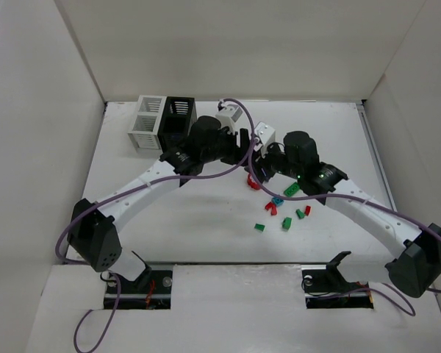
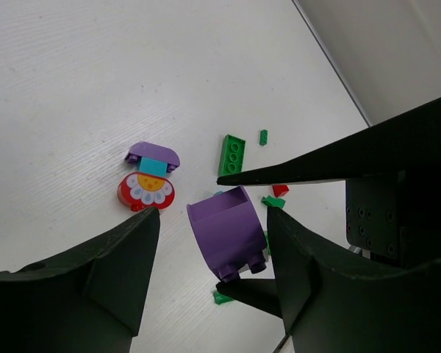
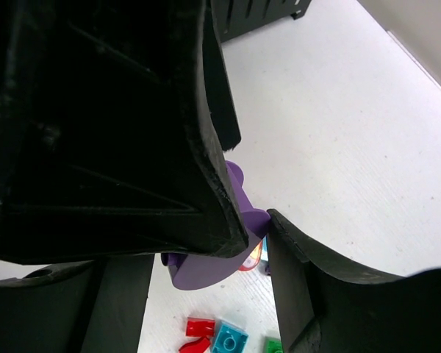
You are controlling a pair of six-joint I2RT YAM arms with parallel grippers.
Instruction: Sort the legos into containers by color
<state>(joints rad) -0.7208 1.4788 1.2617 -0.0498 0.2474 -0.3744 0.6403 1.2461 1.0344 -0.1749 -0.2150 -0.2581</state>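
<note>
Closest to the lens, the left gripper [image 2: 213, 220] has its jaws spread around the purple brick [image 2: 224, 235], with a gap on one side. The right gripper [image 3: 206, 254] pinches that brick, apparently lifted off the table [image 2: 95, 73], probably to hand it over. The other legos [image 1: 283, 213] lie scattered near. The containers [image 1: 148, 125] stand well apart, behind the left arm.
</note>
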